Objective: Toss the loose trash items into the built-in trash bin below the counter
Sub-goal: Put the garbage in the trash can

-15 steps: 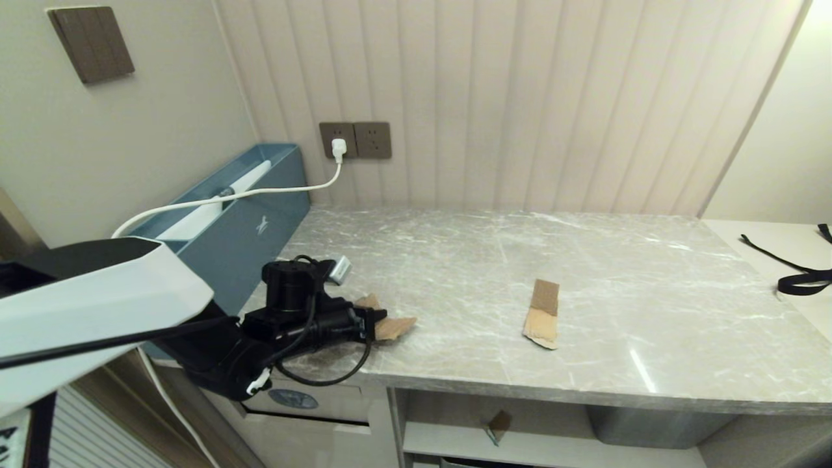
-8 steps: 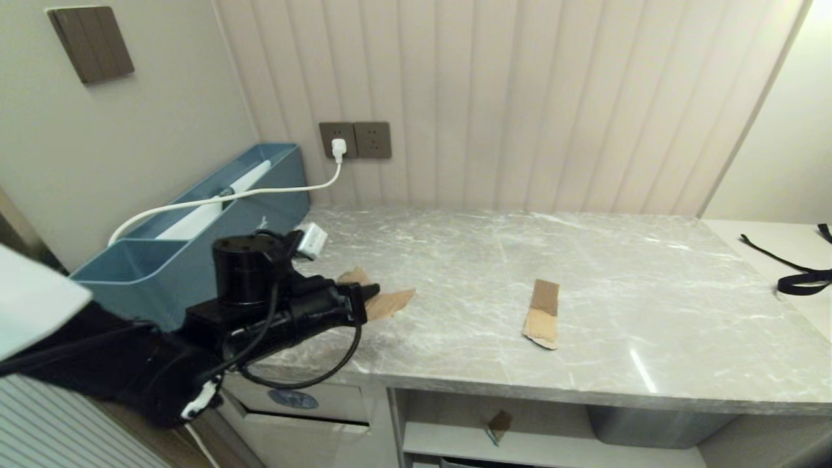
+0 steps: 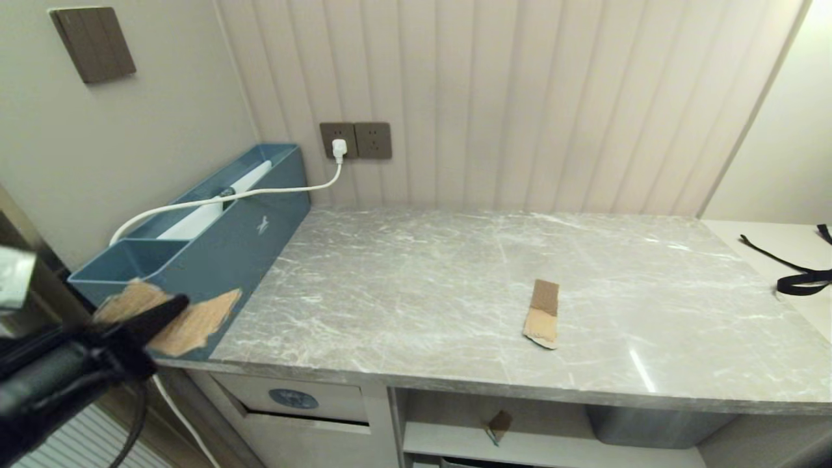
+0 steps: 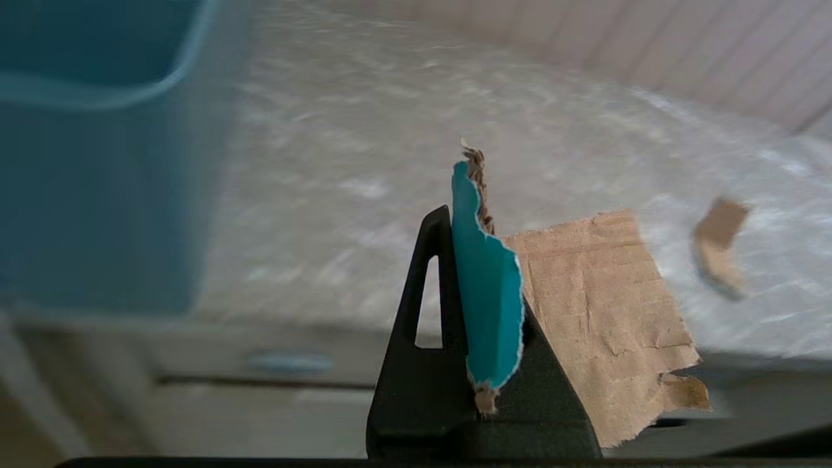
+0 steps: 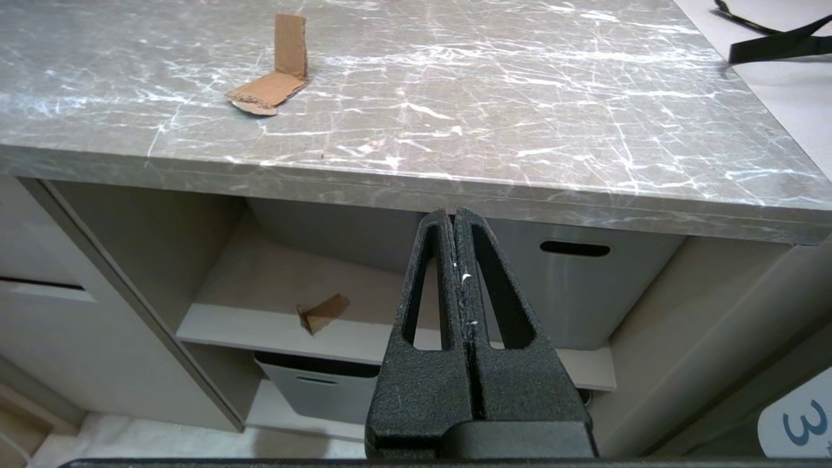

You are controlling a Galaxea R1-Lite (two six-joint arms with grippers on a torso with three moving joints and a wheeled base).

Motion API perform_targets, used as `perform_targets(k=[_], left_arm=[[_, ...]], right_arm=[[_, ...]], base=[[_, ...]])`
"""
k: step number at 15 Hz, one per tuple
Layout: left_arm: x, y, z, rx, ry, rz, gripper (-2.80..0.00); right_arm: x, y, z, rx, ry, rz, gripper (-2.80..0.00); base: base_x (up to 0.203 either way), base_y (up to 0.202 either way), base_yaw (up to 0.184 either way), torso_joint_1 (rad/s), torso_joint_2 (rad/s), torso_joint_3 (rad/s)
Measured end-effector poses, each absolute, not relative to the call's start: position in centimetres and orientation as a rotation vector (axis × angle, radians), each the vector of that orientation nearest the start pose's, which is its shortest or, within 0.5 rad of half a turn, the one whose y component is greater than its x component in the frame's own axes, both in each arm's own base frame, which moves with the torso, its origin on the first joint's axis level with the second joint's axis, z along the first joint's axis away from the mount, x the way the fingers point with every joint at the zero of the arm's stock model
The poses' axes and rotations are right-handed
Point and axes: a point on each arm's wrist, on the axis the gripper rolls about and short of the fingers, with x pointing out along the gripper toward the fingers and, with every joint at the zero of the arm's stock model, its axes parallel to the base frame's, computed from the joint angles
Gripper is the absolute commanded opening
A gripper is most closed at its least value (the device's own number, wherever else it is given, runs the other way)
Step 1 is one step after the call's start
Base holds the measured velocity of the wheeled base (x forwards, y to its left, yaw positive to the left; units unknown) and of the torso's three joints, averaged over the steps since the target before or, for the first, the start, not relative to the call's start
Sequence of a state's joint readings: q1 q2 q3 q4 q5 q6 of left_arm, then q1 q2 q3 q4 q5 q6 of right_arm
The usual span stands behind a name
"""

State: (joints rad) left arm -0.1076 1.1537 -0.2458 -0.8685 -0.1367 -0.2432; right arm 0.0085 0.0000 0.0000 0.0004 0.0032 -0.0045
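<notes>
Left gripper [image 3: 170, 305] withdrawn off counter [image 3: 455, 273], clamping scrap [image 3: 195, 325]

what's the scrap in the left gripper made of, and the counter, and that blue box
Scrap in the left gripper: looks like cardboard, matte brown with fibrous torn edges, one face teal. Counter: grey with white veins and sheen, likely marble or a marble-look slab. Blue box: smooth, uniform, rounded rim, probably moulded plastic.

Bent scrap [image 3: 542, 313] on counter [image 3: 455, 286]
</notes>
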Motion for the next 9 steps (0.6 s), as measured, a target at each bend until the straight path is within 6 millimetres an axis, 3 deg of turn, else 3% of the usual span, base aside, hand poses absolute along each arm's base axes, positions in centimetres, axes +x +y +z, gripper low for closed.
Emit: perform_targets(k=[3,9], left_arm=[[10.6,-0.1,15.7,-0.128,0.072,-0.115,-2.80],[6.3,-0.1,12.8,-0.094,0.147,-0.124,-2.80]], right_arm=[[-2.3,0.0,7.5,-0.005,0.001,0.011,-2.80],[-2.3,0.0,7.5,-0.004,0.001,0.011,-2.80]], base=[[0.000,0.000,0.000,-0.159,0.34,0.183],[0.000,0.000,0.000,-0.216,0.47,0.256]])
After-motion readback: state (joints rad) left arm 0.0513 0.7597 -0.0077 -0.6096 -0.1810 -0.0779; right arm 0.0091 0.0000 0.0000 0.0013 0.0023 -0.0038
